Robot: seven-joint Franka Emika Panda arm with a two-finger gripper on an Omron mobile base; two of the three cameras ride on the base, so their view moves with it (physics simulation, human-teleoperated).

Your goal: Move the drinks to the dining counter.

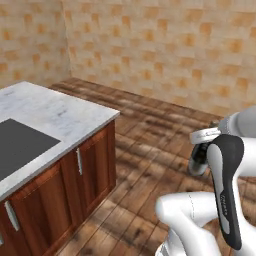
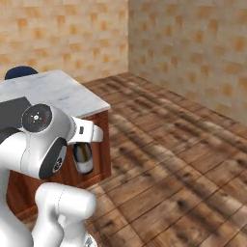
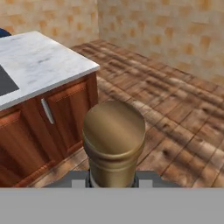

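Observation:
My gripper (image 3: 113,178) is shut on a dark glass bottle, one of the drinks. In the hand view the bottle's brown-gold top (image 3: 113,135) stands right in front of the camera. From the right base view the bottle (image 2: 83,158) hangs under the hand, dark with a pale label, in the air beside the counter's corner. The left base view has it (image 1: 199,160) low under the wrist, over the wooden floor. The dining counter (image 1: 60,115), marble-topped on a wooden base, lies to the left with its black inset sink (image 1: 20,145). The bottle is off to the counter's right, not above it.
Wooden cabinet doors with metal handles (image 1: 79,161) face the open plank floor (image 1: 150,130). Tan tiled walls (image 1: 165,45) close the room behind. A dark blue rounded seat back (image 2: 19,72) shows beyond the counter's far edge.

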